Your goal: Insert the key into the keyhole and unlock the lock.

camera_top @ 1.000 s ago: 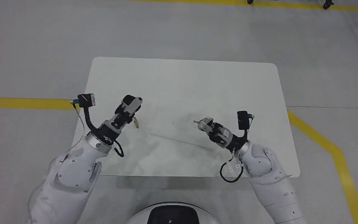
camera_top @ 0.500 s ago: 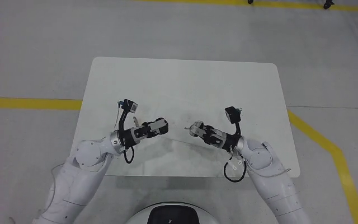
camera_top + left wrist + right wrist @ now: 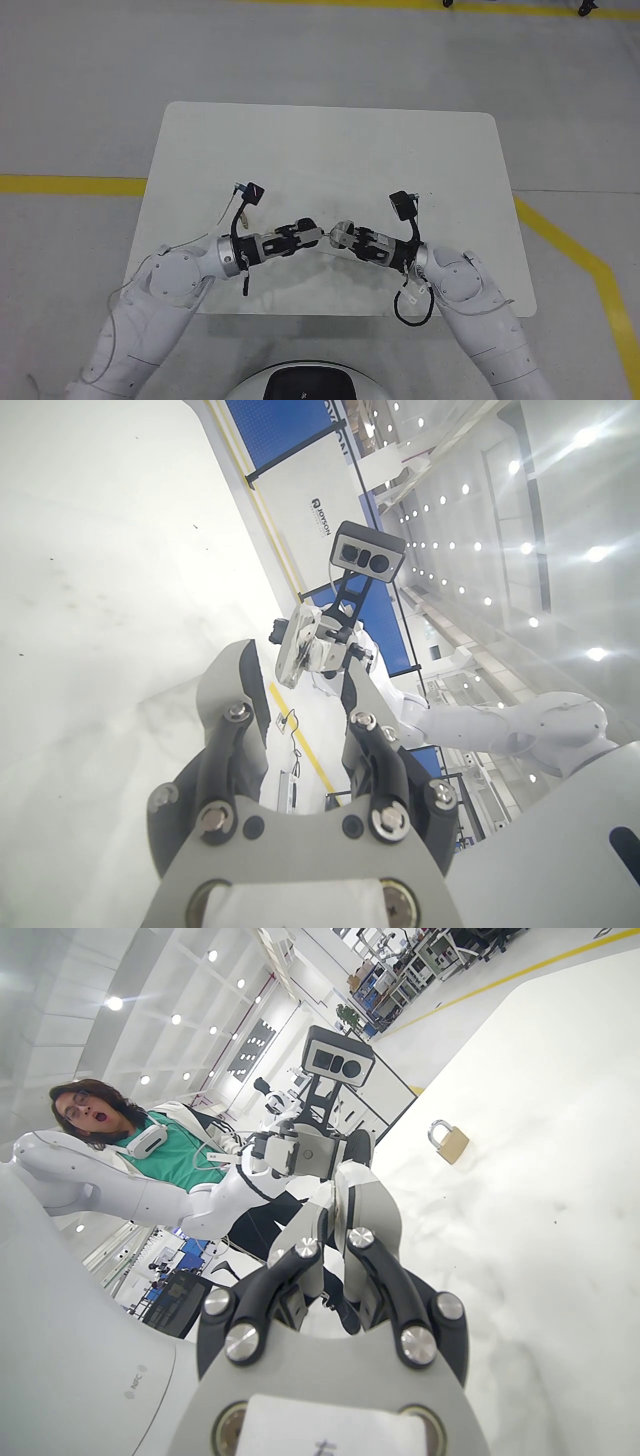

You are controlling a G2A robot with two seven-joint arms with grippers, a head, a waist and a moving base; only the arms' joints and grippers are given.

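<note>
Above the middle of the white table, toward its near edge, the left gripper and the right gripper are held tip to tip, just apart. The left fingers are about half open and nothing is gripped. The right fingers are drawn almost together; what, if anything, is pinched between them cannot be told. The brass lock is seen lying on the table, apart from both grippers.

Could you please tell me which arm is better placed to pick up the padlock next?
Left, probably. The left claw is open and empty, while the right claw is shut. The padlock lies free on the table, so the open claw could take it.
</note>
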